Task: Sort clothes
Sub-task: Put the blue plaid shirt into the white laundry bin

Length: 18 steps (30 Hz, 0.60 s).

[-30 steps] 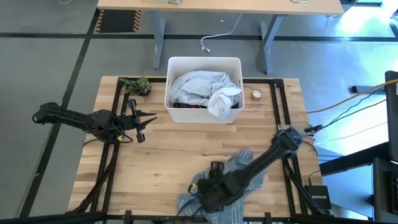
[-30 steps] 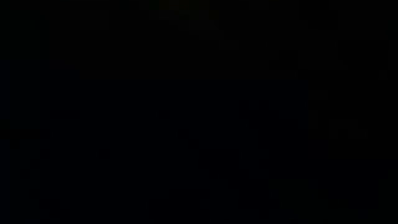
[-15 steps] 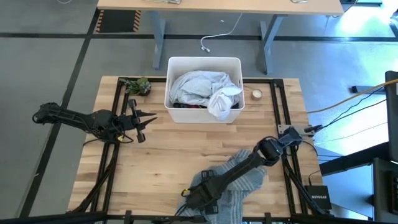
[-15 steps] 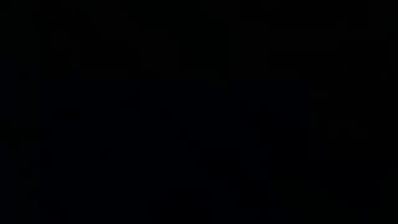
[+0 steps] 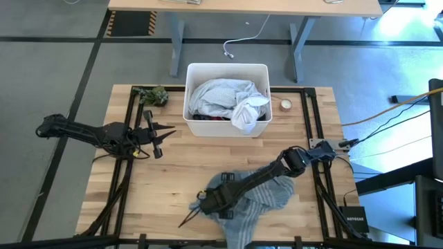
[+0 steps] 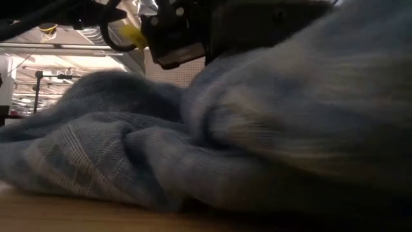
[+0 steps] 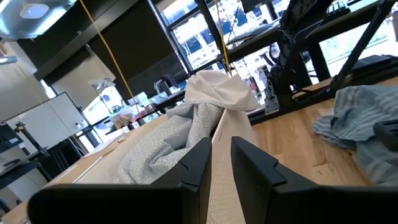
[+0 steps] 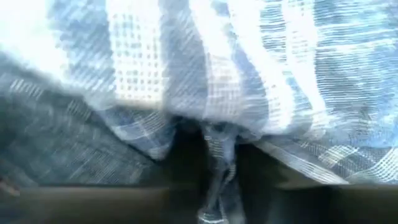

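Note:
A blue-grey striped garment (image 5: 266, 197) lies crumpled on the wooden table near its near edge and fills the low view (image 6: 129, 154). My right gripper (image 5: 208, 202) points down onto the garment's left part and is shut on it (image 8: 217, 168). More clothes, grey-white patterned (image 5: 216, 95) and white (image 5: 249, 111), are heaped in a white bin (image 5: 226, 68) at the far middle. My left gripper (image 5: 163, 133) waits open at the table's left, level, pointing at the bin (image 7: 214, 180). My right gripper pinches a bunched fold of the striped garment (image 8: 219, 146) between its two fingers, coming from above and pointing down. The fold stands up between the fingers, and the rest of the cloth lies slack on the table (image 6: 96, 167).
A small green potted plant (image 5: 152, 95) sits at the far left. A small round object (image 5: 285, 105) lies right of the bin. Black frame rails (image 5: 131, 104) run along the table's left and right sides. Bare wood (image 5: 173, 173) shows between the bin and the garment.
My right gripper has sunk onto the striped garment while moving toward the table's left edge. The garment's left part has bunched and shifted under it. The low view, dark before, now shows the cloth.

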Available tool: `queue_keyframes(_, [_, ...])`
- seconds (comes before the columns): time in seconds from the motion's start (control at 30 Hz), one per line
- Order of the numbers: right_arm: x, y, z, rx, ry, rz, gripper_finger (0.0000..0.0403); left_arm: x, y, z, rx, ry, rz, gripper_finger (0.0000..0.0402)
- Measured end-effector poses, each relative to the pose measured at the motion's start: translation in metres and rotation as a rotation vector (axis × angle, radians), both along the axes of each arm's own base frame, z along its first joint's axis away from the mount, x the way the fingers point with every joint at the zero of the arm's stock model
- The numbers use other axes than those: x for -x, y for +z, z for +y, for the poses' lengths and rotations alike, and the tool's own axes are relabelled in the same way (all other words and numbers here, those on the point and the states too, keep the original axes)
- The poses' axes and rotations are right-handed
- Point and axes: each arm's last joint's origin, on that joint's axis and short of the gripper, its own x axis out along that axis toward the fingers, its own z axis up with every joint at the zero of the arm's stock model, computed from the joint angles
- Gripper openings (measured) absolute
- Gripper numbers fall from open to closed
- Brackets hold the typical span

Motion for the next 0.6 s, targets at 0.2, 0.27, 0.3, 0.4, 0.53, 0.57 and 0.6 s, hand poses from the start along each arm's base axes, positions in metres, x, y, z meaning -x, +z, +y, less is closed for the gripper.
queue_keyframes(0.2, [-0.004, 0.000, -0.009, 0.050, 0.044, -0.012, 0.0028, 0.000, -0.001, 0.000, -0.006, 0.000, 0.007, 0.0056])
queue_keyframes(0.27, [-0.003, 0.002, -0.010, 0.081, 0.061, -0.013, 0.0042, 0.000, -0.001, 0.000, -0.006, 0.000, 0.008, 0.0056])
queue_keyframes(0.3, [-0.002, 0.004, -0.011, 0.108, 0.063, -0.017, 0.0045, 0.000, -0.001, 0.000, -0.006, 0.000, 0.008, 0.0056])
queue_keyframes(0.4, [0.001, 0.025, -0.015, 0.170, 0.062, -0.071, 0.0033, 0.000, -0.001, 0.000, -0.006, 0.000, 0.009, 0.0056])
queue_keyframes(0.53, [0.007, 0.066, -0.022, 0.255, 0.045, -0.204, 0.0018, 0.000, -0.001, 0.000, -0.006, 0.000, 0.009, 0.0056])
queue_keyframes(0.57, [0.008, 0.076, -0.024, 0.283, 0.037, -0.240, 0.0018, 0.000, -0.001, 0.000, -0.006, 0.000, 0.009, 0.0056])
queue_keyframes(0.6, [0.011, 0.087, -0.026, 0.312, 0.023, -0.278, 0.0018, 0.000, -0.001, 0.000, -0.006, 0.000, 0.009, 0.0056])
